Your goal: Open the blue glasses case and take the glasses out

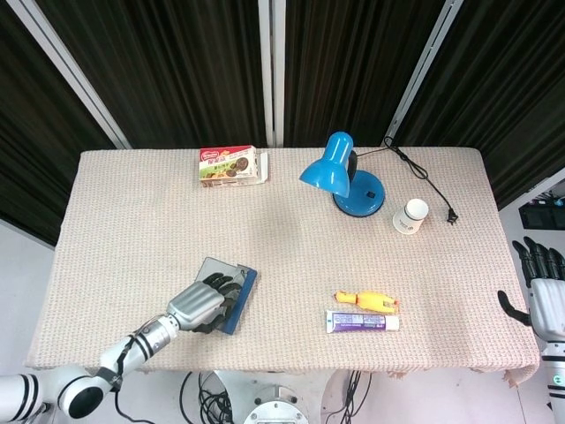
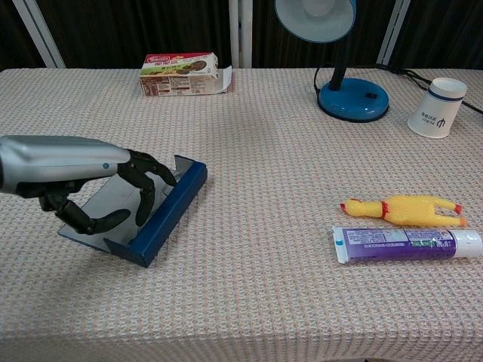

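The blue glasses case point(image 1: 242, 299) lies open near the table's front left, its grey inner face point(image 2: 113, 204) up and its blue side point(image 2: 170, 215) towards the middle. My left hand point(image 1: 205, 303) rests in it with fingers curled over the grey face point(image 2: 139, 185) and pushes the case. The glasses are hidden under the hand. My right hand point(image 1: 546, 287) hangs off the table's right edge, fingers apart, holding nothing.
A biscuit box point(image 1: 232, 165) lies at the back. A blue desk lamp point(image 1: 344, 177) and a white cup point(image 1: 410, 215) stand at the back right, with a black cord point(image 1: 424, 177). A yellow rubber chicken point(image 2: 400, 210) and a toothpaste tube point(image 2: 407, 243) lie front right.
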You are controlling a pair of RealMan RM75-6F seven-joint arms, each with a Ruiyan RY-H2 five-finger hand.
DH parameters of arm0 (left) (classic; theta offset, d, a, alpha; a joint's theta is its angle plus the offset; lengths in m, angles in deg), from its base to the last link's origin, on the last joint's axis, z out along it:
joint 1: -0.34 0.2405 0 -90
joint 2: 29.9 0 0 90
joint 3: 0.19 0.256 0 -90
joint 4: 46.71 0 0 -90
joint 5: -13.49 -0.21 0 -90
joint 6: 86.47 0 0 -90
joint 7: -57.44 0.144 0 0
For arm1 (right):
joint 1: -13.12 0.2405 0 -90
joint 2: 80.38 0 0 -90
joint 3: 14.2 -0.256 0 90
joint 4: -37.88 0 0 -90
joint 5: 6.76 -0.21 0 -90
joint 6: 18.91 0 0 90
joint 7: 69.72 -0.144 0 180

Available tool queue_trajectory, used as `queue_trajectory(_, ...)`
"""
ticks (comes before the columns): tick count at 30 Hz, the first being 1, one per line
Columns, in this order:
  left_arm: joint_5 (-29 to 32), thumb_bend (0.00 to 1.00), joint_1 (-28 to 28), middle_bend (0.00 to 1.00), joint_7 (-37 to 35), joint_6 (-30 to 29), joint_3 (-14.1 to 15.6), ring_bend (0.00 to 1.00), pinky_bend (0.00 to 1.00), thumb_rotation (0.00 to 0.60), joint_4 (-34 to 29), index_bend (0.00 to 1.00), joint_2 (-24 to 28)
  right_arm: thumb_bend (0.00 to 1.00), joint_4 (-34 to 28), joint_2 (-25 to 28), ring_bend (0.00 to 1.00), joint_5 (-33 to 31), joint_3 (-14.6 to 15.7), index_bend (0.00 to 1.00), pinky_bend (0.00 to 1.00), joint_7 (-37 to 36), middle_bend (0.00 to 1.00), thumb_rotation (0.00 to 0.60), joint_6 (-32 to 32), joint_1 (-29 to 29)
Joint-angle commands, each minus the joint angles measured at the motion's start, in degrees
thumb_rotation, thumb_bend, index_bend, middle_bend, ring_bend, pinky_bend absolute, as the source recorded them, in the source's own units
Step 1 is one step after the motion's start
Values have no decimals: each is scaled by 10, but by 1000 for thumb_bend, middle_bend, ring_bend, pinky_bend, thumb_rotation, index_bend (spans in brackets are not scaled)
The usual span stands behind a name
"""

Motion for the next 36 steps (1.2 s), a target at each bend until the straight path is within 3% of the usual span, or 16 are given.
queue_trajectory(1, 10, 579, -5, 0, 1, -11, -14, 0, 0, 600, 7, 423, -7, 270, 1, 1, 0, -1, -1, 0, 0, -1, 0, 600, -1, -1)
queue_trajectory(10, -20, 578, -32, 0, -30, -18, -43, 0, 0, 600, 63, 322, -56, 271, 0, -3, 0, -3, -1, 0, 0, 3, 0, 600, 1, 0)
queue_trajectory(19, -34, 563, -49, 0, -49, -21, -51, 0, 0, 600, 109, 320, -107, 268, -1, 1, 0, -6, -2, 0, 0, 1, 0, 600, 2, 0)
queue_trajectory(26, 11, 579, -69, 0, 13, -8, -52, 0, 0, 600, 144, 336, -130, 269, 1, 3, 0, -6, -3, 0, 0, -5, 0, 600, 1, -2)
queue_trajectory(36, 113, 602, -90, 0, 84, 11, -47, 0, 0, 600, 132, 367, -119, 268, 2, 1, 0, -6, -3, 0, 0, -6, 0, 600, 3, 0)
